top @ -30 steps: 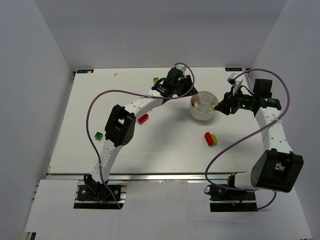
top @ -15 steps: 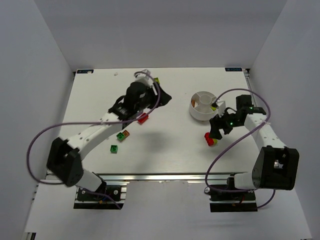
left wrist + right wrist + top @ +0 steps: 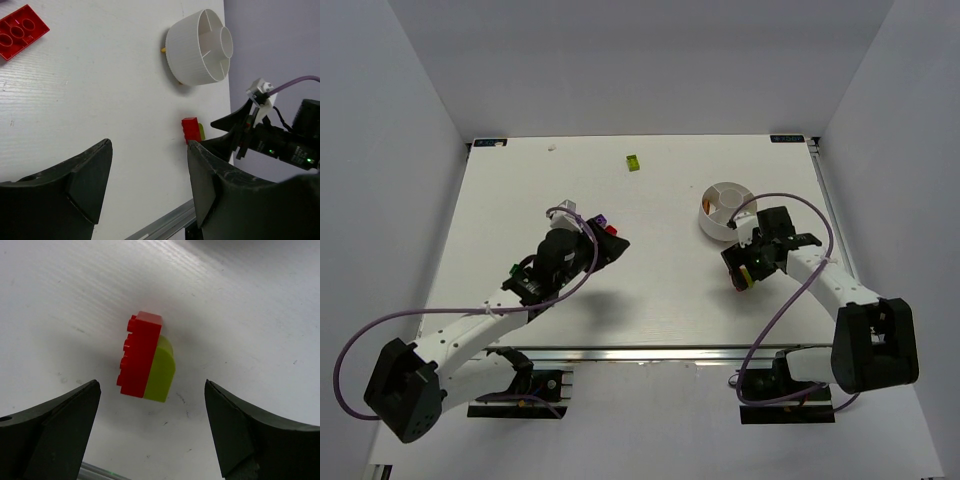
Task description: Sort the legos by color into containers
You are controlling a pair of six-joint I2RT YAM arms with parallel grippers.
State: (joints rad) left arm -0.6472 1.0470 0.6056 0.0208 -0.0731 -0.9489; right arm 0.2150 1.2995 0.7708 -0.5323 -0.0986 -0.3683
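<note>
- Two grippers are seen from above over the white table [image 3: 520, 190]. The left gripper [image 3: 616, 246] is stretched out near the table's middle, and a flat red brick [image 3: 612, 230] lies just beside its tip.
- The round white divided bowl [image 3: 727, 210] stands toward the right rear of the table. The right gripper [image 3: 741, 272] is lowered just in front of it, over a red-and-yellow-green pair [image 3: 746, 279] of joined bricks that is largely hidden from this height.
- A lone yellow-green brick [image 3: 633, 161] lies near the far edge, well apart from both grippers and from the bowl.
- From the left wrist, the left fingers [image 3: 82, 177] are shown spread apart with only bare table between them, and nothing is gripped.
- In that view the flat red brick lies hollow underside up at the upper left, ahead of the fingers and apart from them. The bowl is seen further off, its wedge compartments and central cup visible, though what lies inside cannot be told.
- The red-and-yellow-green pair is seen nearer than the bowl, with the dark tips of the right gripper just beside it.
- From the right wrist, the right fingers [image 3: 60, 425] are held wide open, one on each side of the pair, and neither touches it.
- The pair rests on the table between and slightly ahead of the fingertips. Its red half is joined to the yellow-green half along a long face, and the red studs point sideways.
</note>
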